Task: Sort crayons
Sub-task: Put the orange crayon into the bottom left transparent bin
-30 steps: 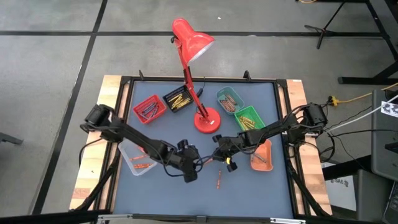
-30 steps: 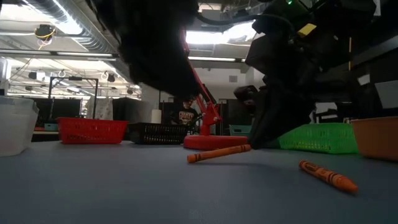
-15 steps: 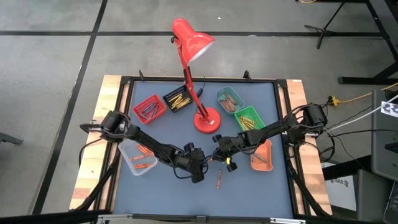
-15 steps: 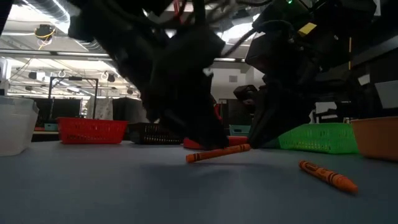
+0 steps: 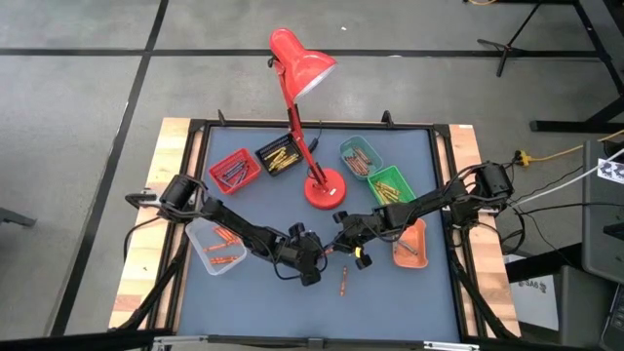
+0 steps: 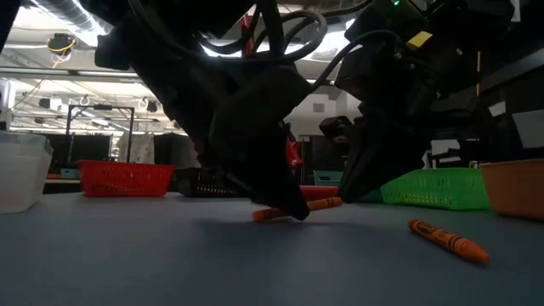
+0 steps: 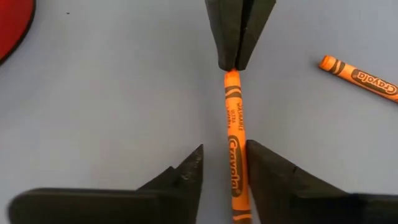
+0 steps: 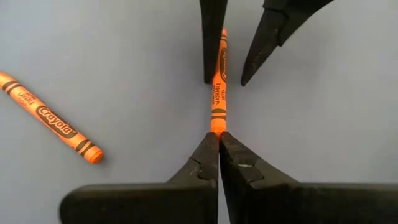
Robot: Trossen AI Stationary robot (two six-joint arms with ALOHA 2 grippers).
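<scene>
An orange crayon [image 7: 233, 143] lies slanted between my two grippers near the table's middle front [image 5: 329, 253]. My right gripper [image 8: 219, 135] is shut on its far end. My left gripper [image 7: 224, 152] is open and low over the mat. One finger stands on each side of the crayon's other half, and I cannot tell whether they touch it. A second orange crayon [image 5: 344, 283] lies flat on the mat nearer the front edge. It also shows in the low view [image 6: 446, 238]. My right gripper pinches the crayon's tapered end [image 8: 217, 124] between its two fingertips, with the fingers in line with the crayon. That end is raised a little. The crayon's other end [image 6: 262, 217] rests on the mat.
A red desk lamp [image 5: 310, 68] stands on its base [image 5: 324, 187] behind the grippers. Small trays hold more crayons: red [image 5: 232, 171], black [image 5: 278, 156], teal [image 5: 359, 156], green [image 5: 390, 185], orange [image 5: 409, 244] and clear [image 5: 214, 249].
My left gripper has gone down to the mat and toward the right gripper, and its open fingers now stand on either side of the orange crayon. The crayon stays where it was.
</scene>
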